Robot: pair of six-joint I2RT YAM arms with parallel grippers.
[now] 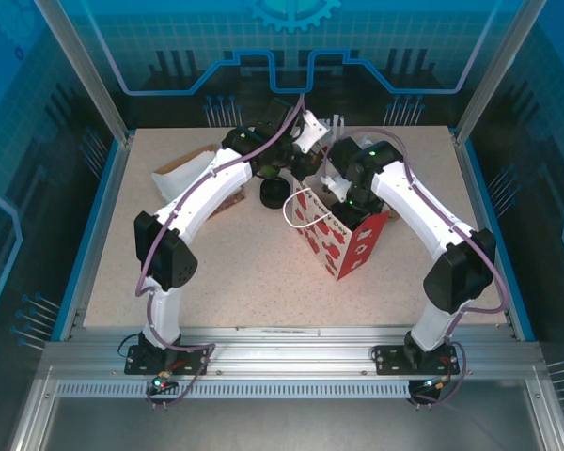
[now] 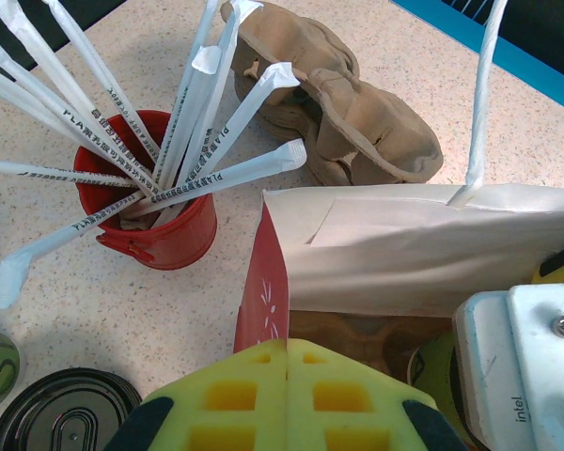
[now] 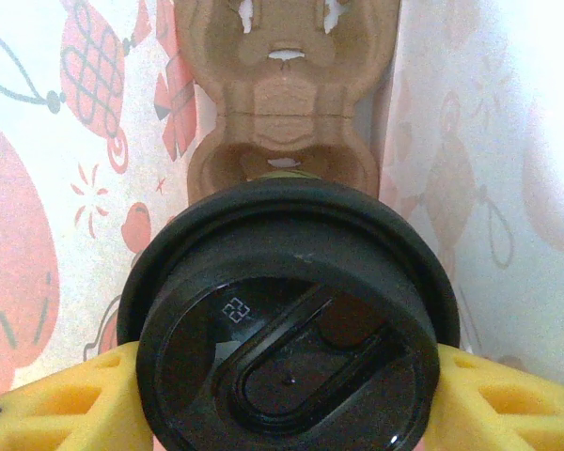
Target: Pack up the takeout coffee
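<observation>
Right wrist view: the right gripper [image 3: 287,399] clamps the takeout coffee [image 3: 282,319] inside the bag [image 3: 38,188], above the carrier [image 3: 282,122]; next, I judge, seat it squarely. The left gripper [image 2: 287,399] has its jaws together, pinching the bag's rim.

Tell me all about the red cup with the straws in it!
The red cup is small and shiny and looks like plastic. It stands upright on the speckled table. Lots of straws in white paper wrappers with tiny printed letters fan out of it in every direction. Its right side is very close to the red edge of the paper bag; whether they touch is unclear.
</observation>
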